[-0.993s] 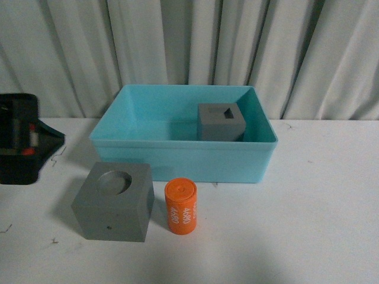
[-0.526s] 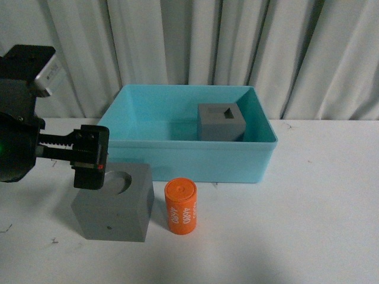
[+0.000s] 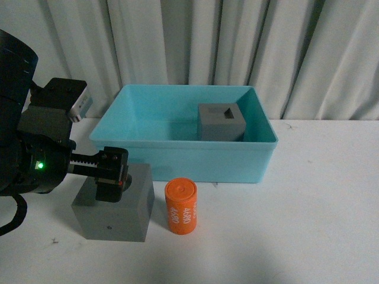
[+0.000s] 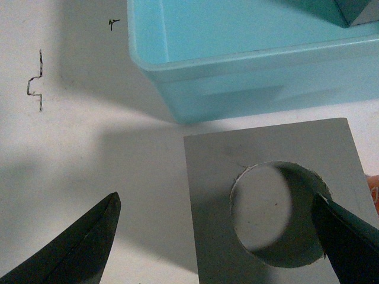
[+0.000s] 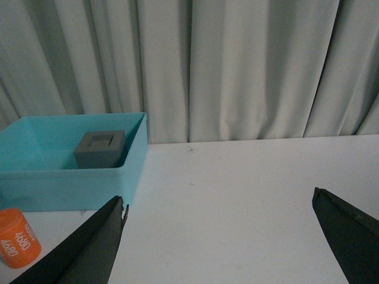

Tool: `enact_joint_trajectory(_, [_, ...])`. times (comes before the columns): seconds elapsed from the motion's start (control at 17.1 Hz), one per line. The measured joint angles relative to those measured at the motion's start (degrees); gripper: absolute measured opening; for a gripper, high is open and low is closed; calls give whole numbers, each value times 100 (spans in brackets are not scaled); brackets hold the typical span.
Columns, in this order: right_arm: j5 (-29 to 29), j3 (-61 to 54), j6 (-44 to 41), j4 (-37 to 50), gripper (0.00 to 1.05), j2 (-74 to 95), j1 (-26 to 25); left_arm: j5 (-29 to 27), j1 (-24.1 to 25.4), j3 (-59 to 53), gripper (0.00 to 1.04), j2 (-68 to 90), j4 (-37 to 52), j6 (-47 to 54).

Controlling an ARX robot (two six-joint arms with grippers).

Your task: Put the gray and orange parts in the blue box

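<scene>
- The left claw [image 3: 112, 176] has come in further since half a second ago. It now sits right over the gray cube with the round recess [image 3: 115, 216], and in the front view it blocks the recess.
- That cube hasn't budged. It's on the bench [image 3: 308, 225], just in front of the blue box [image 3: 195, 163], near the box's left front corner.
- The left claw is spread wide with nothing in it. In the left wrist view one finger [image 4: 89, 248] is out over bare bench beside the cube, and the other [image 4: 349, 242] is over the edge of the round recess. Can't tell if either one touches the cube.
- The orange cylinder [image 3: 181, 207] stands upright just to the right of that cube, with a small gap between them and white lettering down its side.
- The gray cube with the rectangular recess [image 3: 221, 122] is already inside the blue box, toward the back right, recess facing up.
- The right claw [image 5: 219, 236] is wide open too, gripping nothing. It hangs over bare bench, well apart from the box and the cylinder.
- There are a few black pen scribbles [image 4: 35, 80] on the bench near the box's corner, and a pale curtain [image 3: 207, 41] behind it all.
</scene>
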Motion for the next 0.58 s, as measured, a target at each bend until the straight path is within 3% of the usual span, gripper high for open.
enact_joint_trajectory(0.58, [0,2,0,0,98,0,0,-125,-24,271,98,680,243,136])
